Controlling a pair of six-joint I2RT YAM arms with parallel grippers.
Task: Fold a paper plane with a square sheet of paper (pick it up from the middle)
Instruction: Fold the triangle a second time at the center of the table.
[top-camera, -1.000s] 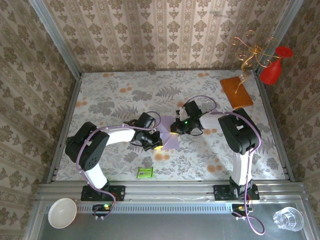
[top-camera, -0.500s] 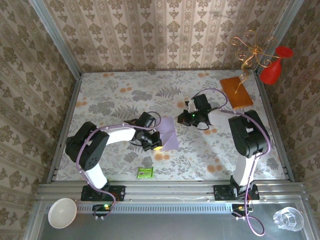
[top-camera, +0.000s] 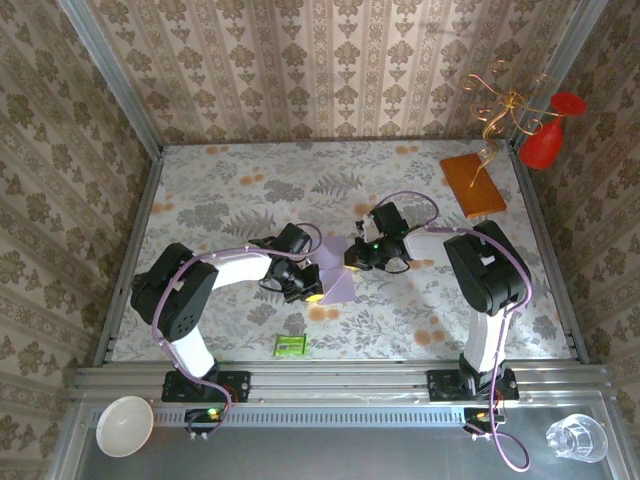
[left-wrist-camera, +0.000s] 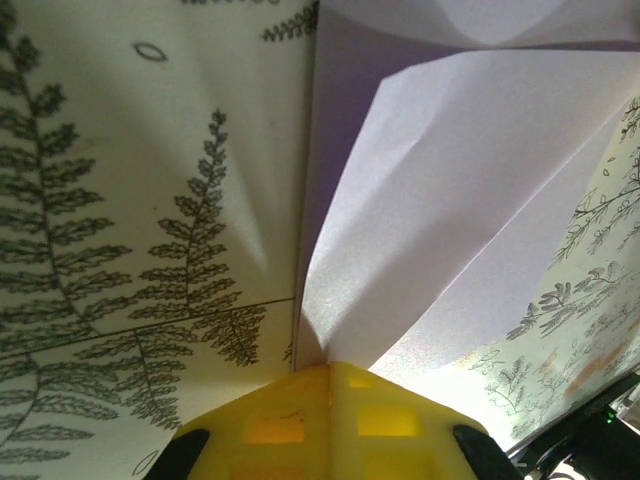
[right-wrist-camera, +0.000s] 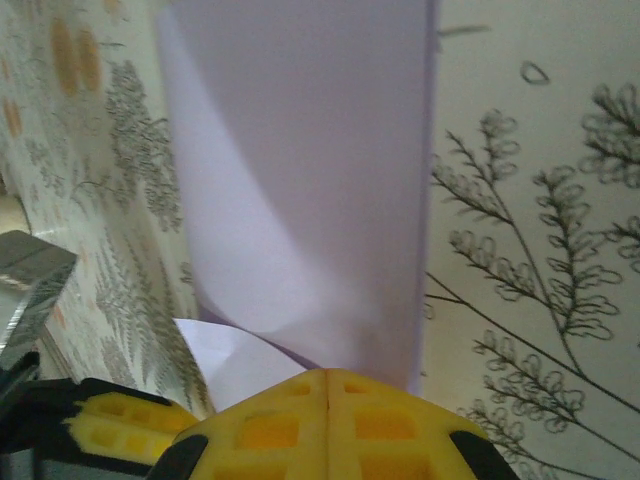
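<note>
**Lavender sheet, part-folded, mid-desk**

The square sheet of paper (top-camera: 336, 272) is pale lavender and plain. It is creased into angled flaps rather than lying flat. It sits at the middle of the floral desk (top-camera: 230, 190), pressed on opposite sides by the left gripper (top-camera: 313, 292) and the right gripper (top-camera: 353, 262).

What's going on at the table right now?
It's mid-fold: the lavender square sheet of paper lies in the middle of the table. The left gripper is shut on its near-left edge, and the right gripper presses, shut, on the opposite side, with a folded flap between them. It is partly folded, not a plane yet.
</note>
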